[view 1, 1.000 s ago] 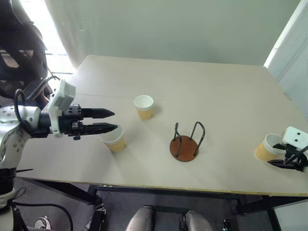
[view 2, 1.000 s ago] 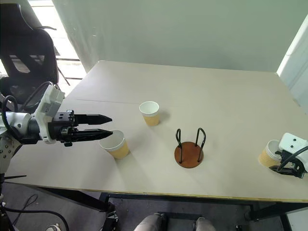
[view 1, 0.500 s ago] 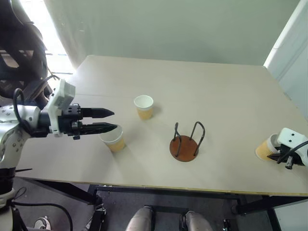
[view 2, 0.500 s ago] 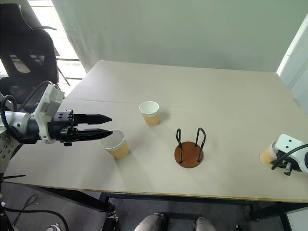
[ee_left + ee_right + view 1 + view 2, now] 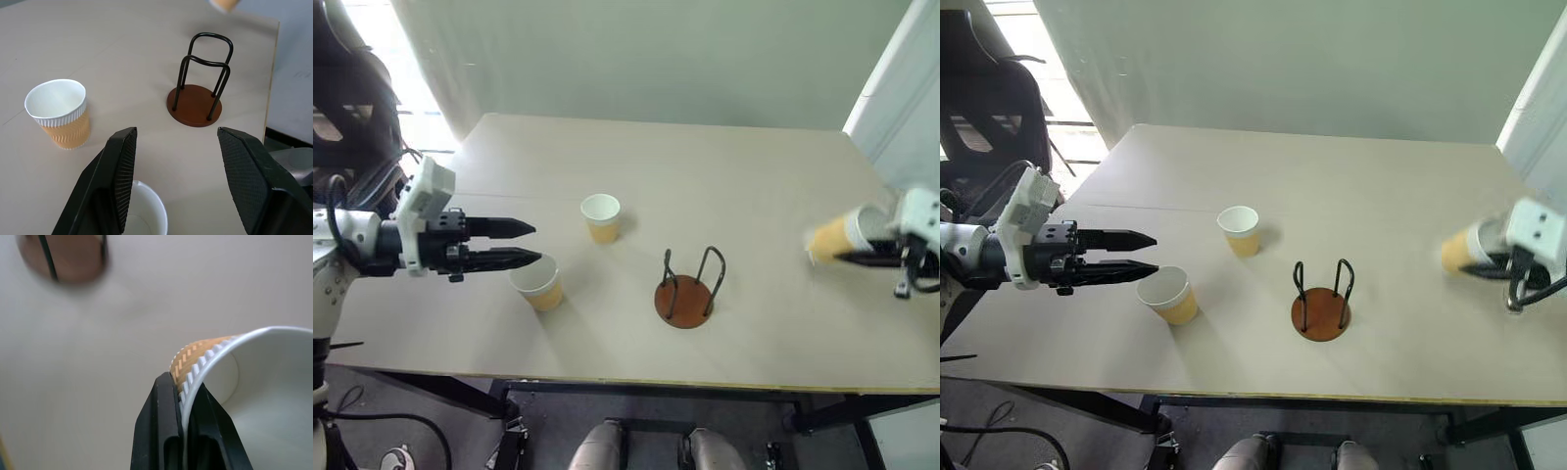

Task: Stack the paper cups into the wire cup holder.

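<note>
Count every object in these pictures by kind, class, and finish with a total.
Tan-yellow tapered paper cups with white rims: 3 (one by the left gripper, one mid-table, one pinched by the right gripper)
Rust-brown disc wire cup holder with black loops: 1
Beige table: 1
Total: 5

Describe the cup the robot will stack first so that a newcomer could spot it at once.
Start at the wire cup holder near the front of the table, then look right to the right gripper. The paper cup pinched there by its rim hangs tilted above the table, while the other two stand upright.
</note>
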Available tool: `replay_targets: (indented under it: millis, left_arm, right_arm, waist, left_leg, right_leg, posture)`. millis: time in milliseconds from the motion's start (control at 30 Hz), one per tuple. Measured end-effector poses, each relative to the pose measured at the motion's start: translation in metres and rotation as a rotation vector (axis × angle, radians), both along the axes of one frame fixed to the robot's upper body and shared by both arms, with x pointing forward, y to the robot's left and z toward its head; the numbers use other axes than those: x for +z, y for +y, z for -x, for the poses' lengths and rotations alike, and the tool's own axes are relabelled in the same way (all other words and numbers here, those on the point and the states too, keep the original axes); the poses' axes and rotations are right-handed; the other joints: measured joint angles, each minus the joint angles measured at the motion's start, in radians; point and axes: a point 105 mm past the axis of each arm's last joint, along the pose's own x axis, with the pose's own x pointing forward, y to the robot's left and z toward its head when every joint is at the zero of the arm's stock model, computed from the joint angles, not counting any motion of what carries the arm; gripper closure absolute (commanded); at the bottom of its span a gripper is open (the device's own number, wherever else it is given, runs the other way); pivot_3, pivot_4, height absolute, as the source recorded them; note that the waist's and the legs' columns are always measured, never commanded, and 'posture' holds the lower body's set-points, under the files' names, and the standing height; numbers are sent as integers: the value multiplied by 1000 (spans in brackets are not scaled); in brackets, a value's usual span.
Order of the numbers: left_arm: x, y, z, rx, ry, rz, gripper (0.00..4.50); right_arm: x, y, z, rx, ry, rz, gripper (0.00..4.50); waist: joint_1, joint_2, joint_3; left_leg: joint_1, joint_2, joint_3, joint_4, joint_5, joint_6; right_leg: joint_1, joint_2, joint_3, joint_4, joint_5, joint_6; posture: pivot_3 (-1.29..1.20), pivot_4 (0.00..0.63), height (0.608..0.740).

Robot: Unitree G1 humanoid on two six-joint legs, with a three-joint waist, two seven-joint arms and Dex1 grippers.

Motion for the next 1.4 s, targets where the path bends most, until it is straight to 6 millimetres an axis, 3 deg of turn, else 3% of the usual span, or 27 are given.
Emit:
replay_targets:
  millis: [100, 167, 233, 300, 400, 600, 900, 1400]
  left_arm:
    - [-1, -2, 0, -4, -1, 7, 1692]
    - [-3, -2, 0, -7, 3, 10, 1692]
    - [-4, -3, 1, -11, 8, 10, 1692]
    - [-6, -3, 2, -16, 16, 4, 1692]
    - [-8, -4, 8, -39, 39, 25, 1692]
    - [15, -15, 24, -119, -8, 97, 1692]
    - [5, -23, 32, -149, 32, 88, 1692]
    - [-5, -23, 27, -112, 9, 32, 1692]
  right_arm:
    - [38, 47, 15, 220, -93, -119, 4464]
    - [49, 75, 22, 339, -117, -192, 4464]
    - [43, 102, 25, 434, -87, -221, 4464]
    - [29, 117, 21, 455, -26, -220, 4464]
    - [14, 124, 10, 422, 7, -191, 4464]
    - [-9, 133, 3, 420, 47, -120, 4464]
    - [-19, 129, -3, 424, 50, -48, 4464]
    - [-41, 124, -16, 423, 49, 93, 4464]
  waist:
    - [-1, 0, 0]
    - [-2, -2, -1]
    - [-2, -2, -1]
    - [1, -2, -1]
    - [9, -2, -1]
    - [12, -2, -1]
    - [9, -2, -1]
    - [9, -2, -1]
  left_leg:
    - [-1, 0, 0, 0, 0, 0]
    - [0, 0, 0, 0, 0, -1]
    - [0, 0, 0, 0, 1, -1]
    - [-1, 0, 0, 0, 3, -3]
    - [-2, -1, 0, 0, 3, -3]
    - [-1, 0, 0, 0, -1, 0]
    - [1, 0, 0, 0, 0, 0]
    - [1, 0, 0, 0, 0, 0]
  right_leg:
    - [-1, 0, 0, 0, -1, 0]
    - [-1, 0, 0, 0, -1, 0]
    - [-1, 1, 0, 0, -1, 0]
    - [-1, 0, 0, -1, -1, 0]
    - [-1, 0, 0, -1, -1, 0]
    - [-1, 0, 0, 0, 0, -2]
    - [-1, 0, 0, 1, 3, -7]
    - [-2, 0, 0, 1, 3, -9]
  posture:
    - [0, 150, 740]
    - [0, 150, 740]
    - [0, 150, 740]
    - [0, 150, 740]
    - [0, 150, 740]
    - [0, 150, 740]
    - [0, 150, 740]
    - [0, 150, 740]
